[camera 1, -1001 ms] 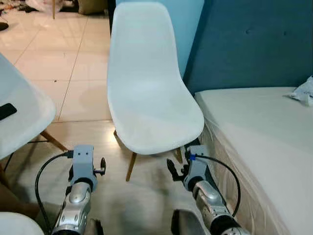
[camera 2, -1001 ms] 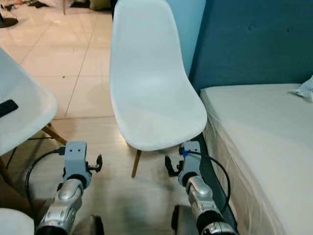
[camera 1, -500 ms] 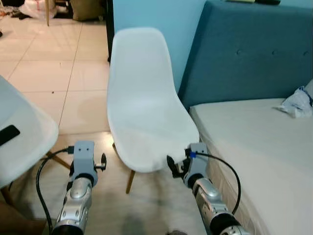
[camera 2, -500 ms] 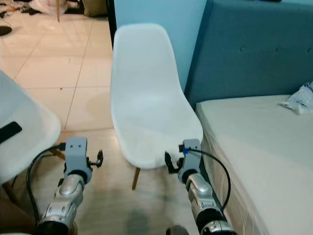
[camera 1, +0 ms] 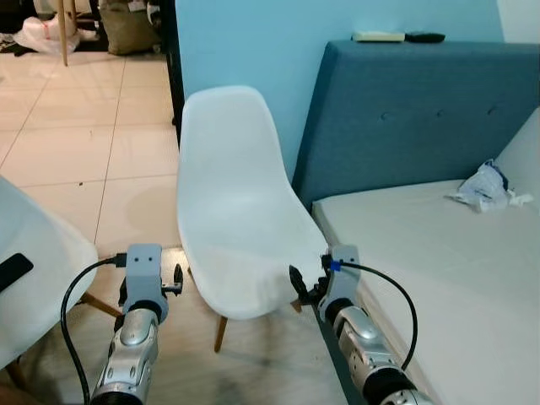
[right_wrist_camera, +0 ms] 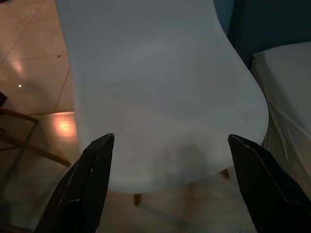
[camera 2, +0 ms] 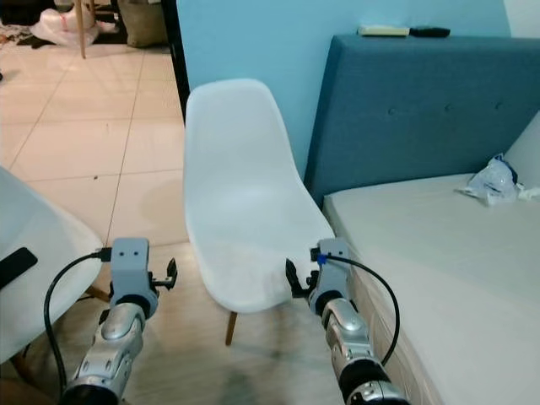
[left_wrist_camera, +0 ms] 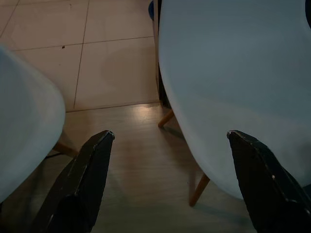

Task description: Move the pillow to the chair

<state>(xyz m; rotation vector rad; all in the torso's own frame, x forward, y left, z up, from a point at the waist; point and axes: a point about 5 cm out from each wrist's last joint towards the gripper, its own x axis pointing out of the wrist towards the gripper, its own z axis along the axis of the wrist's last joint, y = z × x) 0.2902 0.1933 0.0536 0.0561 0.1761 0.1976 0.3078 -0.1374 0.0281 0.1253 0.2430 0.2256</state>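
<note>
A white moulded chair stands on slanted wooden legs just beside the bed — its smooth, bare shell seat faces the robot, its tall rounded back rises toward the light blue wall. The bed has a pale mattress and a dark blue padded headboard. At the far right edge of the head views a white slanted shape rests against the headboard; it may be the pillow, though too little of it shows to be sure. A crumpled white bag lies on the mattress near it. Both arms are held low in front of the chair. The left pincer is spread wide with nothing between its fingers, pointing at the floor between the chair and a second white seat, which carries a small black object. The right pincer is also spread wide and holds nothing, aimed at the chair's seat from just in front of its near edge. Two flat objects lie on top of the headboard.
</note>
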